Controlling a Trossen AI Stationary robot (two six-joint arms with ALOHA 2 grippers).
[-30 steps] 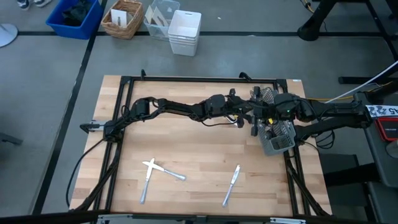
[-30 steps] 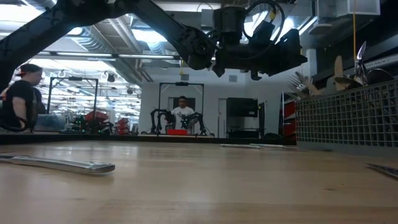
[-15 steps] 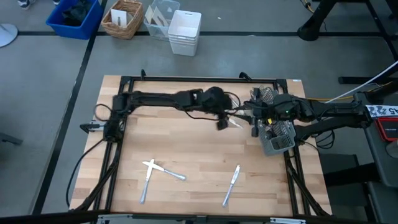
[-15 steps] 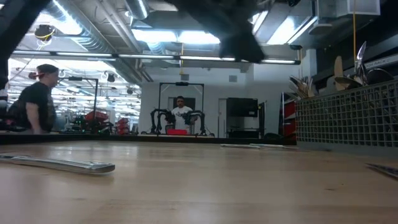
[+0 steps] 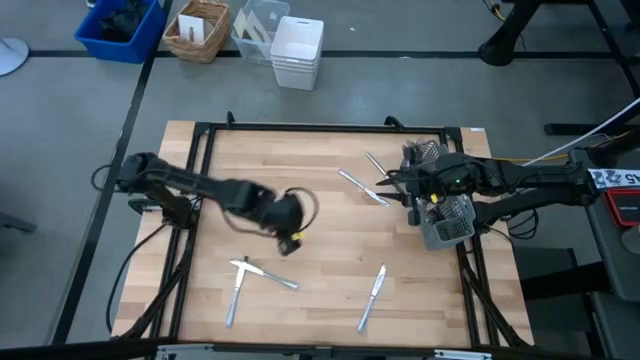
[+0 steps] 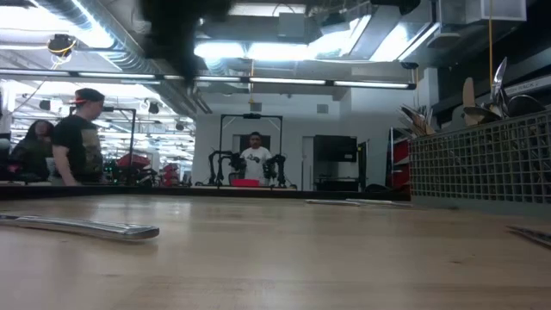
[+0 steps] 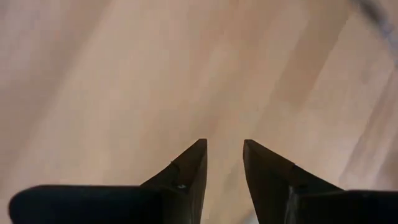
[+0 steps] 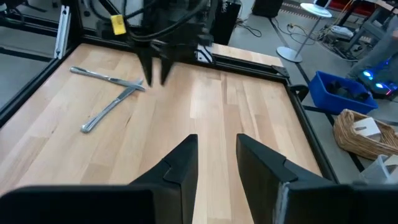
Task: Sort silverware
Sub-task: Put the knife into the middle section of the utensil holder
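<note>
The bench is a pale butcher-block top of lengthwise wooden strips, edged by a black metal frame, standing on a grey floor. Silverware lies scattered on it: a crossed pair near the front left, a single knife front right, and two more pieces toward the back, just beside the right gripper. A wire-mesh caddy sits at the right edge with more silverware standing upright in it. The left gripper hangs over bare wood near the bench's middle left, above the crossed pair, its jaws slightly apart and holding nothing. The right gripper reaches in from the caddy side, jaws likewise parted and empty. Behind the bench on the floor stand a blue bin, a wicker basket, a clear tub and a white bin. The low view looks into a large workshop with ceiling lights, where one person stands at a distant robot rig and two people are at the left.
</note>
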